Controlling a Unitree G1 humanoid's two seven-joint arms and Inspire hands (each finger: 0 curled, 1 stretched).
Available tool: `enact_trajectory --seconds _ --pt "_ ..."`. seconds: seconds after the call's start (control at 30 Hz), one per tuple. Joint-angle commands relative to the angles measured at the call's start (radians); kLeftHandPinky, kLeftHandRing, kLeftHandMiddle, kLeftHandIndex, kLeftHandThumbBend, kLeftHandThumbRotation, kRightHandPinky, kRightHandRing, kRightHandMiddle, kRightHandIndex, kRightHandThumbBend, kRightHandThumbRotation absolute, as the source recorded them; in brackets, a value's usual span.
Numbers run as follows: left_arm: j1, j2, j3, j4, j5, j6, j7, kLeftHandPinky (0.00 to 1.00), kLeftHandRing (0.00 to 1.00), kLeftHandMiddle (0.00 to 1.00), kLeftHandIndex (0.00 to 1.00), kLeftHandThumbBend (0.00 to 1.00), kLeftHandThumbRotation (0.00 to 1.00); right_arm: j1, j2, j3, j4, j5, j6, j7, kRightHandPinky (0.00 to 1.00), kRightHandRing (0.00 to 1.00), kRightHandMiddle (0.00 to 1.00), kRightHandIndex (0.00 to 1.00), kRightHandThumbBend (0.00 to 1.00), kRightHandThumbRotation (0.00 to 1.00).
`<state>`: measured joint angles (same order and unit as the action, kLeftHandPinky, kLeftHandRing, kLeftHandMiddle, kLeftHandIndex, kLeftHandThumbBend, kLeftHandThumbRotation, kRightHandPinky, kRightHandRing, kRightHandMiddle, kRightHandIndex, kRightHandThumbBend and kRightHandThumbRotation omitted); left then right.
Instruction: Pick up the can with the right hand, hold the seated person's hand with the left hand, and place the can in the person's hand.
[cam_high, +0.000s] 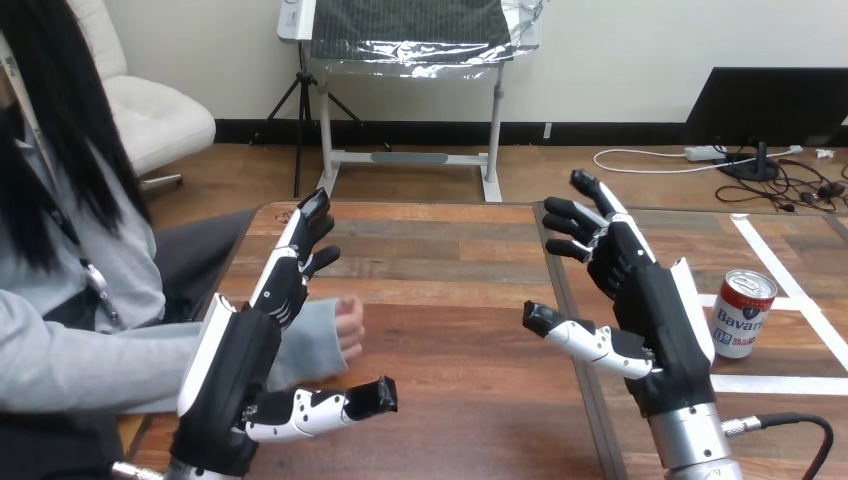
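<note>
In the head view, the can stands upright on the table, just right of the right hand, whose fingers are spread. The left hand is also spread, beside the person's hand.

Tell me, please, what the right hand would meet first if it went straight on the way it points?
Probably nothing: the right hand points over the table toward its far edge; the can stands to its right.

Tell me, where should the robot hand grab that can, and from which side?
Probably round the middle of the can, coming from the view's left: it stands upright on the table, and the open right robot hand is beside it there.
</note>
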<state>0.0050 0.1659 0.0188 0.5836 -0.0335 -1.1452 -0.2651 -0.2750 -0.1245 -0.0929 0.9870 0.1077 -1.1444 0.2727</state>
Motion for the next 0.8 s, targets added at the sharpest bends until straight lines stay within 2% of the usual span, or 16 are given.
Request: enact_trajectory --seconds 0.0,0.2,0.5,0.77 --pt "-0.029 -0.009 0.011 -0.036 0.013 -0.019 0.026 0.88 0.96 0.99 0.98 1.00 0.50 -0.024 -0.017 -0.015 -0.053 0.022 -0.017 0.011 0.78 0.83 0.85 0.94 1.00 0.36" --pt "-0.032 -0.008 0.007 -0.035 0.017 -0.020 0.035 0.89 0.96 0.99 0.98 1.00 0.51 -0.021 -0.019 -0.016 -0.056 0.019 -0.018 0.009 0.78 0.83 0.85 0.95 1.00 0.34" --pt "-0.039 -0.002 -0.006 -0.021 -0.010 -0.023 0.021 0.90 0.97 1.00 0.99 1.00 0.48 -0.026 -0.020 -0.019 -0.055 0.016 -0.021 0.005 0.77 0.84 0.86 0.95 1.00 0.32" --pt "-0.037 0.002 -0.006 -0.022 -0.024 -0.012 0.016 0.91 0.98 1.00 0.99 1.00 0.46 -0.044 -0.031 -0.033 -0.049 -0.022 -0.038 -0.039 0.76 0.82 0.86 0.94 1.00 0.33"
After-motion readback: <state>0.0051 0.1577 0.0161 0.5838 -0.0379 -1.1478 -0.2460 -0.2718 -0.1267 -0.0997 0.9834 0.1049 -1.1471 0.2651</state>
